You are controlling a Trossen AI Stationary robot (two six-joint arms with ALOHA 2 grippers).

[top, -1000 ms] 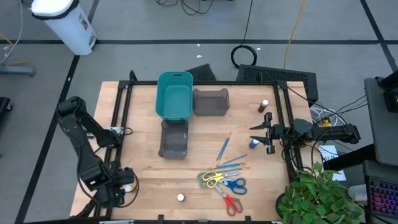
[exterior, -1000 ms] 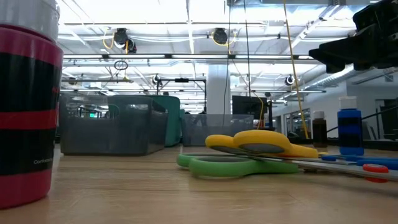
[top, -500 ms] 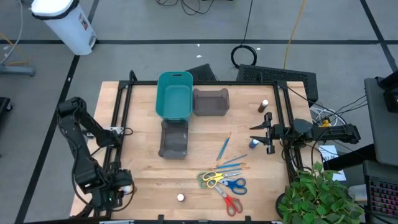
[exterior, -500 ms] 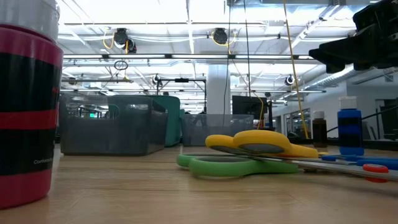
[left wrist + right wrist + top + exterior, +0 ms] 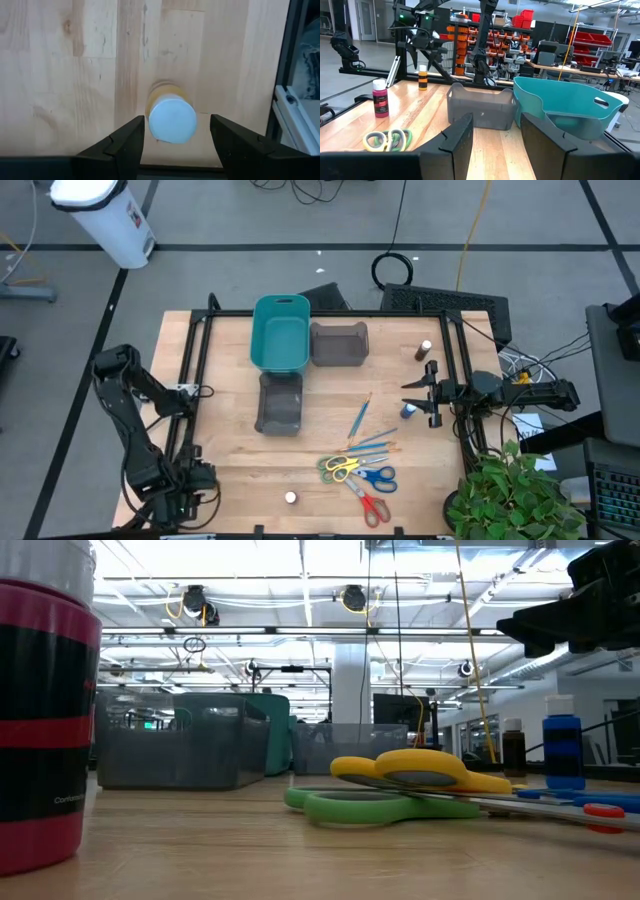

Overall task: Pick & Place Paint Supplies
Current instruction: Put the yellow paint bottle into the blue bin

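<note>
A small yellow paint bottle with a white cap [image 5: 172, 120] stands upright on the wood near the table's near-left corner; the right wrist view shows the bottle [image 5: 422, 77] too. My left gripper [image 5: 177, 125] points straight down over it, open, one finger on each side of the cap with a gap left. In the high view my left gripper [image 5: 188, 485] hides the bottle. My right gripper [image 5: 416, 402] waits level and open at the right edge, beside a blue bottle [image 5: 408, 411]. Scissors [image 5: 342, 468] and brushes [image 5: 361, 421] lie right of centre.
A teal bin [image 5: 280, 332] and two grey bins [image 5: 340, 343] [image 5: 281, 402] stand at the far middle. A red bottle [image 5: 290, 498] stands near the front edge, brown [image 5: 432, 368] and blue [image 5: 425, 350] bottles at the right. A black frame rail [image 5: 292, 70] runs close beside the yellow bottle.
My left gripper has moved a little right and toward the table's near edge and sunk lower, with its wrist rolling. The yellow bottle's white cap, which showed beside it in the high view, is now covered by it. The bottle has stayed put.
</note>
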